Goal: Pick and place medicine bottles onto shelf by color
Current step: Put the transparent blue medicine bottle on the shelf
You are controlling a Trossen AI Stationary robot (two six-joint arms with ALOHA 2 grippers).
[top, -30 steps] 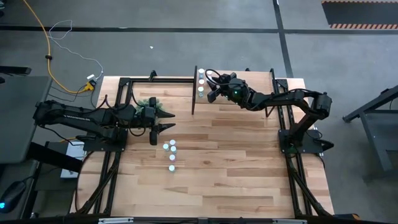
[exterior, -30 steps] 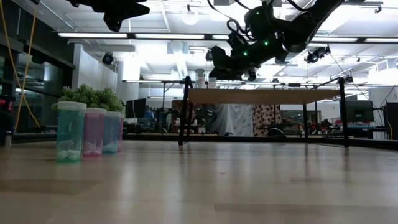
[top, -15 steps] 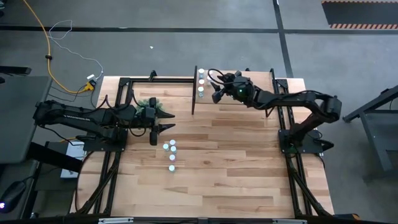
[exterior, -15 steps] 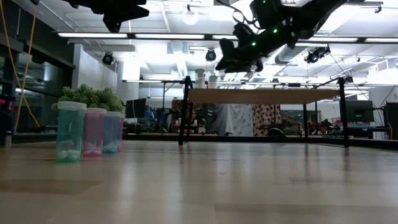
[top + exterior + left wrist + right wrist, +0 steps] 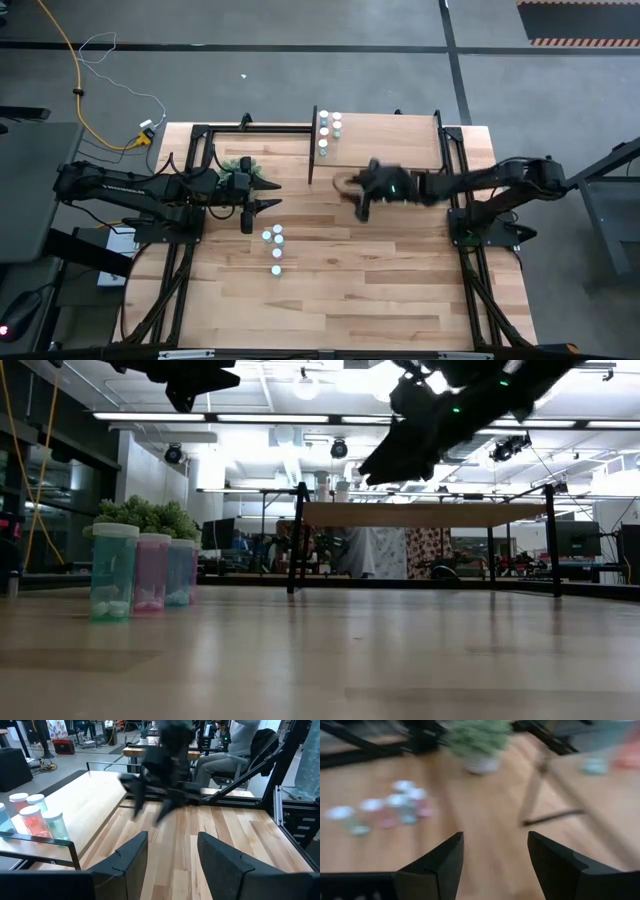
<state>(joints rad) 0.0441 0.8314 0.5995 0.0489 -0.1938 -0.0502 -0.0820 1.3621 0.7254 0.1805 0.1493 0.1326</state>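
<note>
Change: right gripper (image 5: 362, 203) has left the shelf (image 5: 385, 140) end where it stood a second ago and now hangs over the open worktop (image 5: 340, 290) in front of the shelf. The bottles at the shelf's left end, partly hidden by it before, are now in view.
Right gripper: fingers (image 5: 437, 865) spread apart, nothing between them. Arm reaches in from the right side, blurred in the high view.
Left gripper (image 5: 270, 206): unchanged position, just beside the plant (image 5: 240, 168), above the worktop's left half. Fingers (image 5: 131, 857) part open, nothing held.
Shelf: light-wood board on black side supports, at the worktop's far edge, right of centre.
Shelf bottles (image 5: 329, 132): five white-capped bottles grouped at the left end. Left wrist view shows pink and teal bodies among them (image 5: 35, 817).
Worktop bottles (image 5: 275, 245): small cluster near the middle, in front of the left gripper, standing upright. Low view shows a teal one, a pink one and a bluish one side by side (image 5: 145, 572). Exact count cannot be told.
Plant: green, bushy, behind the worktop bottles in the low view.
</note>
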